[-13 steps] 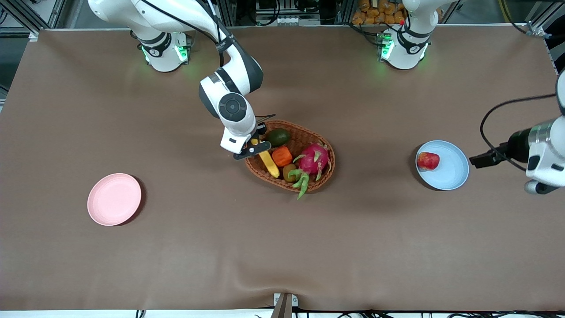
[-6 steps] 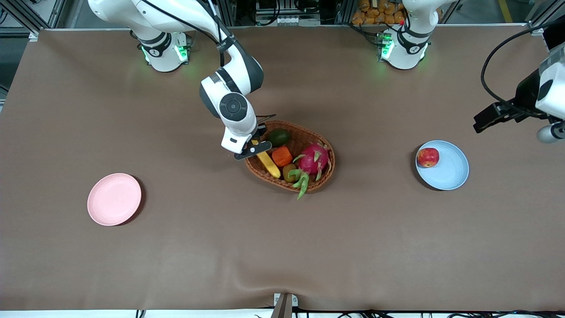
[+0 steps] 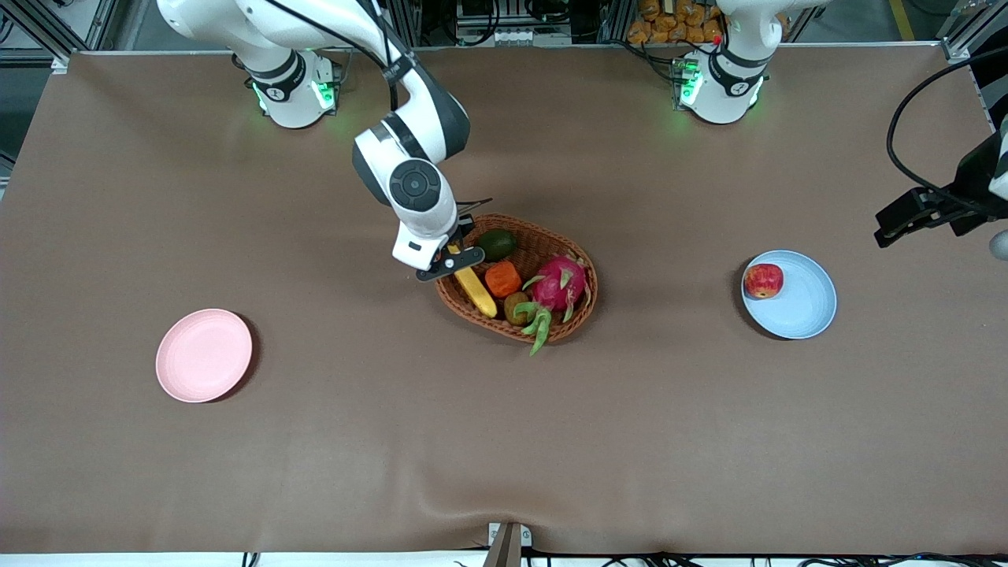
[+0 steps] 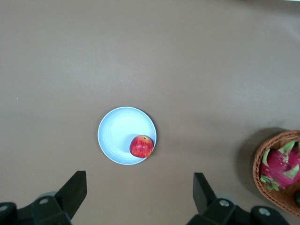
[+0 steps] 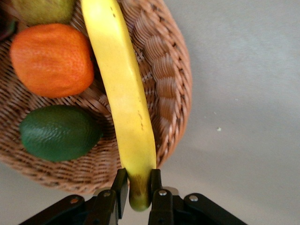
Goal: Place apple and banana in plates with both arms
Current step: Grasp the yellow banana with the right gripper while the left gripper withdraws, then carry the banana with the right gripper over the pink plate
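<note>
Lifting slightly, the right gripper [image 3: 450,263] stays clenched on the banana [image 3: 476,290] over the basket [image 3: 579,313]; the open left gripper [image 4: 140,197] has withdrawn, leaving the apple [image 3: 764,281] on the blue plate [image 3: 807,307].

Robotics lab, test bench setup. Two white robot arms [image 3: 409,150] [image 3: 740,31] bolted at top of front view, green status lights on bases [image 3: 291,90] [image 3: 717,87]. Large table [image 3: 504,441] under plain brown cloth, wrinkled at bottom edge. Aluminium frame rails [image 3: 35,24] in upper left corner and upper right. Loose black cables [image 3: 906,118] at right edge, more along bottom. Equipment and clutter at top centre. Toy-like fruit in wicker basket [image 3: 579,307] at centre as props.
</note>
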Available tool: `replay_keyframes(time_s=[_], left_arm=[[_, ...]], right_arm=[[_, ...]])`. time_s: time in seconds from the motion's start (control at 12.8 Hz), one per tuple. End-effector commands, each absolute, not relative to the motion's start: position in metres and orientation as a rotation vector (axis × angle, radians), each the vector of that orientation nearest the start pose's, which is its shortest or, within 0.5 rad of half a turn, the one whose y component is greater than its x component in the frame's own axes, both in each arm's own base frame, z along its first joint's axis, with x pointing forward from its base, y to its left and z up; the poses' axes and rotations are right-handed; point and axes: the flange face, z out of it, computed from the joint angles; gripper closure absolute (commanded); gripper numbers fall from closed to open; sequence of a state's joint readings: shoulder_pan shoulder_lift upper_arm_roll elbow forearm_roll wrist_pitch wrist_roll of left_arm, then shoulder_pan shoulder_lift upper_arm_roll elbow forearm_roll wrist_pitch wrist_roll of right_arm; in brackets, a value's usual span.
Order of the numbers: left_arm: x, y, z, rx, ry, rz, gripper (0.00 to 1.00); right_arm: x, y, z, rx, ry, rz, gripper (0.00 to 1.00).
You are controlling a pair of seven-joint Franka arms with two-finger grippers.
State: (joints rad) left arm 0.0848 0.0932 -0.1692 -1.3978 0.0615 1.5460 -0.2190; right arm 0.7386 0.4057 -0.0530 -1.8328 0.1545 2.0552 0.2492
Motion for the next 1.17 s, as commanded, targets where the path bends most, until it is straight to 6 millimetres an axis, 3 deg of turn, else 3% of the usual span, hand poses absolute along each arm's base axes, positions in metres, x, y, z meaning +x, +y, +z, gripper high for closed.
replay_keyframes(time_s=[0.0, 0.08, 0.23, 0.47, 0.63, 0.94, 1.09], left_arm=[[0.548, -0.036, 0.663, -3.106, -0.201, -0.102, 0.0], [0.545, -0.037, 0.663, -3.105, -0.199, -0.093, 0.0], [0.545, -0.044, 0.662, -3.105, -0.189, -0.081, 0.0], [0.551, -0.043, 0.653, -3.107, -0.189, -0.057, 0.0], [0.556, -0.044, 0.649, -3.102, -0.179, -0.059, 0.0], [0.556, -0.04, 0.651, -3.104, -0.165, -0.062, 0.0], [0.557, -0.039, 0.649, -3.104, -0.167, -0.055, 0.0]], right_arm=[[0.485, 0.37, 0.371, -3.047, -0.486, 0.372, 1.0], [0.492, 0.356, 0.393, -3.045, -0.458, 0.4, 1.0], [0.495, 0.341, 0.417, -3.041, -0.43, 0.41, 1.0], [0.498, 0.334, 0.422, -3.041, -0.411, 0.409, 1.0], [0.516, 0.302, 0.431, -3.04, -0.321, 0.384, 1.0], [0.558, 0.208, 0.463, -3.033, -0.099, 0.271, 1.0], [0.581, 0.131, 0.479, -3.026, 0.069, 0.204, 1.0]])
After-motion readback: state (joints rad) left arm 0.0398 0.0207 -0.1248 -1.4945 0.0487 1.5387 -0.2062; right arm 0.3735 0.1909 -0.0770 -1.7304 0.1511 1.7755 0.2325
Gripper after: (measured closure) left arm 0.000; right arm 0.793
